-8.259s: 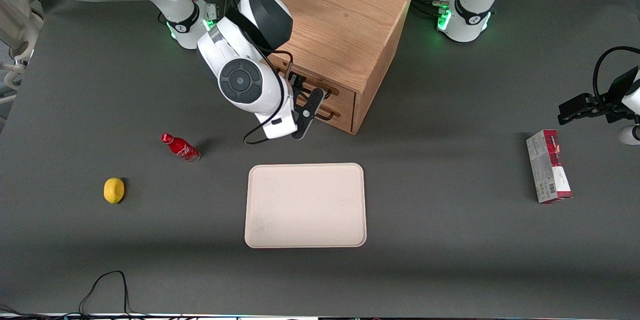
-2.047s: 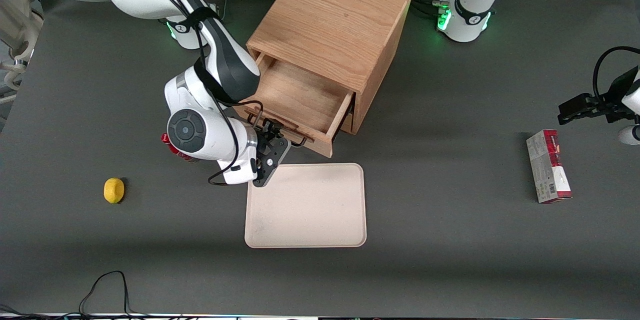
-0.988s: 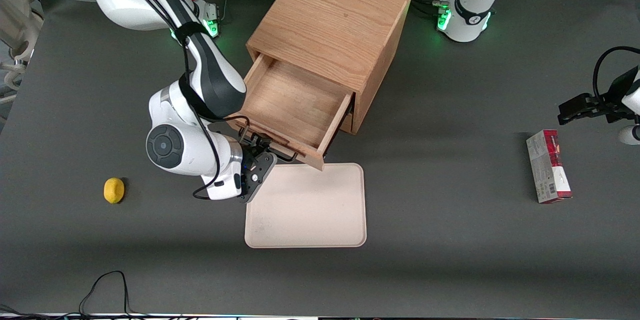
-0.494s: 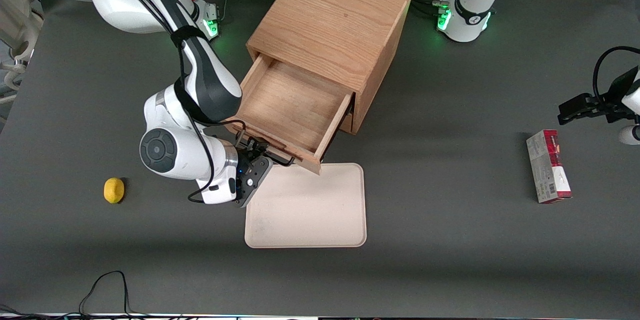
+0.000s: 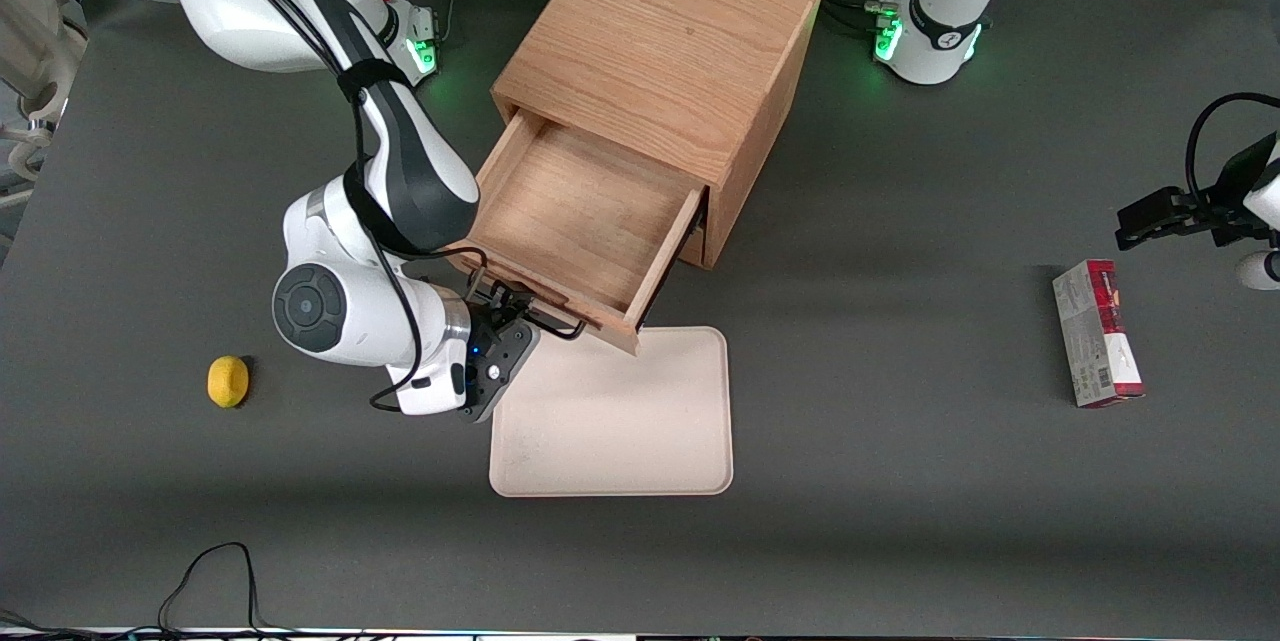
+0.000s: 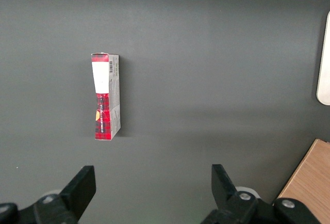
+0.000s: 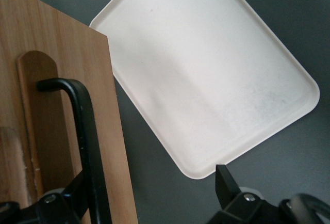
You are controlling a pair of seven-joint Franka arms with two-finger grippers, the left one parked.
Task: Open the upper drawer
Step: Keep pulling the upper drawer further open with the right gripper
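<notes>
The upper drawer (image 5: 580,211) of the oak cabinet (image 5: 670,31) stands pulled far out, and its bare wooden tray shows from above. Its front panel (image 7: 51,79) carries a thin black bar handle (image 5: 560,329). My right gripper (image 5: 503,313) is at the handle, at the end nearer the working arm's side of the table. In the right wrist view the gripper (image 7: 149,182) is open, its fingers wide apart. The handle bar (image 7: 85,126) runs between them, close against one finger (image 7: 77,195) and well apart from the second one.
A cream tray (image 5: 620,411) lies flat on the table just in front of the open drawer, its corner under the drawer front. A lemon (image 5: 228,381) sits toward the working arm's end. A red and grey box (image 5: 1095,333) lies toward the parked arm's end.
The drawer went from shut to pulled far out, reaching over the cream tray's edge. In the last second it slid only slightly, and my gripper drifted with the handle toward the front camera.
</notes>
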